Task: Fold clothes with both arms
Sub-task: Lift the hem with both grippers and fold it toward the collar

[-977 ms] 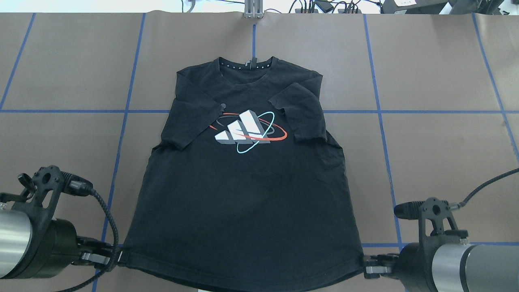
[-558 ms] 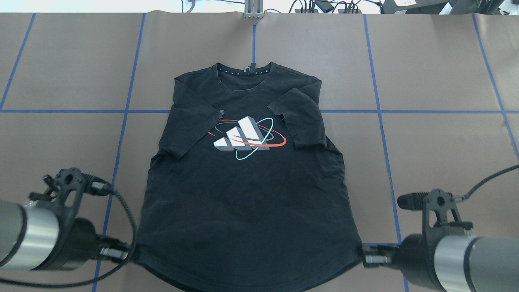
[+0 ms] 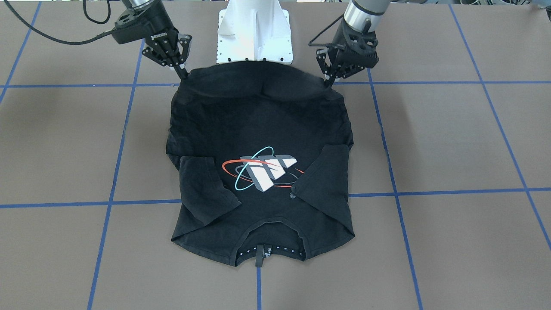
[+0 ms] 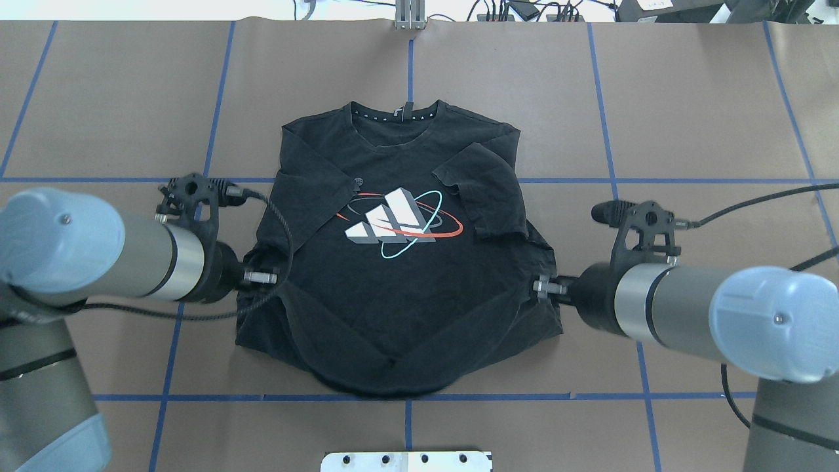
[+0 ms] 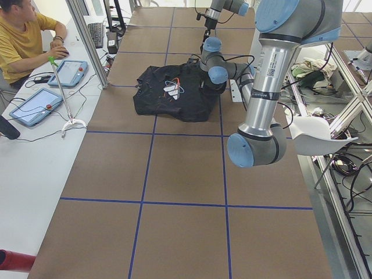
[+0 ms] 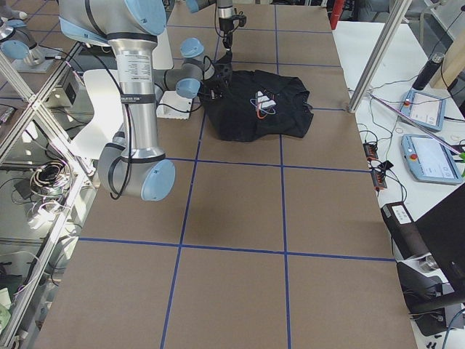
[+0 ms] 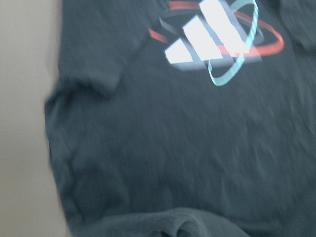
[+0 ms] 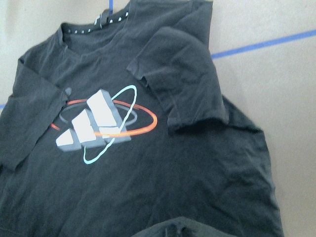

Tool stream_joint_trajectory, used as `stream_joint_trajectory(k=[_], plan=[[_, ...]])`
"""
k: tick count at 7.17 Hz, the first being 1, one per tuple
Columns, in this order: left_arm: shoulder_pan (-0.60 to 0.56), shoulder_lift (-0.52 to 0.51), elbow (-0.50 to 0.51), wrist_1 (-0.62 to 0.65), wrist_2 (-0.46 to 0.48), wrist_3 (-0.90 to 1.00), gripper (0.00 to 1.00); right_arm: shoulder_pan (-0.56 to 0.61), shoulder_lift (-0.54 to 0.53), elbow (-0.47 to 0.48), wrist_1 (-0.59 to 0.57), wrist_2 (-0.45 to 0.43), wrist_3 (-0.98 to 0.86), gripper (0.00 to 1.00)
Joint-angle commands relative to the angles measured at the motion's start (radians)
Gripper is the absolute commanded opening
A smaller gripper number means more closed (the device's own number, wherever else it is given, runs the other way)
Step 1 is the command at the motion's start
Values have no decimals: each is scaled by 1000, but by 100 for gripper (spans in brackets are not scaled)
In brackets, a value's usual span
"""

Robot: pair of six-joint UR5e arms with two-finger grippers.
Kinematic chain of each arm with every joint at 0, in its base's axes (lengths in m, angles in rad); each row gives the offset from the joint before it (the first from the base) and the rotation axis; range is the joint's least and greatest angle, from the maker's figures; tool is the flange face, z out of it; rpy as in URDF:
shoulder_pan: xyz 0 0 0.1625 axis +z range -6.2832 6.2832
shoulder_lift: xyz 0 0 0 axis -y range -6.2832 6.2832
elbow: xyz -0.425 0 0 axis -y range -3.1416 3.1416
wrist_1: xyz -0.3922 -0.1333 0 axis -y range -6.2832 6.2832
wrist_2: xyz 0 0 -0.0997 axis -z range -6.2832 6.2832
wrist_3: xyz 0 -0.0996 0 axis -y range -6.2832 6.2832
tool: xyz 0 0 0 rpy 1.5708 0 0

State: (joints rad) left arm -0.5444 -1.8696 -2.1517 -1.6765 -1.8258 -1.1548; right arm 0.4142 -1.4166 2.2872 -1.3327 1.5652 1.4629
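Observation:
The black T-shirt (image 4: pixel 406 295) lies logo side up, its collar at the far end and both sleeves folded inward over the chest. The white, red and cyan logo (image 4: pixel 398 223) shows in full. My left gripper (image 4: pixel 267 278) is shut on the hem's left corner, and my right gripper (image 4: pixel 541 286) is shut on the right corner. In the front-facing view the left gripper (image 3: pixel 328 81) and right gripper (image 3: pixel 185 74) hold the hem raised, so the lower cloth bulges and sags between them. Both wrist views look down on the T-shirt (image 7: pixel 187 148) (image 8: pixel 148 173).
The white base pedestal (image 3: pixel 255 30) stands just behind the lifted hem. Blue tape lines (image 4: pixel 203 164) cross the brown table. The left arm's black cable (image 4: pixel 283 229) loops over the shirt's left edge. A person (image 5: pixel 23 35) sits at a side table with tablets.
Both grippers have carried the hem corners forward from the table's near edge to the shirt's middle. The lower cloth now bunches in a curved fold behind them.

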Motion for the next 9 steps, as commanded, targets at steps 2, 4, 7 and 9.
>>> stream_joint_trajectory(k=[2, 4, 7, 9], plan=[[-138, -45, 71, 1, 51, 49, 0, 170, 78, -116, 0, -1, -3, 0], [-189, -112, 154, -6, 77, 52, 0, 248, 181, -228, 0, 1, -13, 0], [-248, -204, 327, -73, 97, 104, 0, 330, 313, -403, 0, 18, -44, 0], [-294, -244, 448, -160, 97, 187, 0, 373, 411, -570, 4, 42, -122, 0]])
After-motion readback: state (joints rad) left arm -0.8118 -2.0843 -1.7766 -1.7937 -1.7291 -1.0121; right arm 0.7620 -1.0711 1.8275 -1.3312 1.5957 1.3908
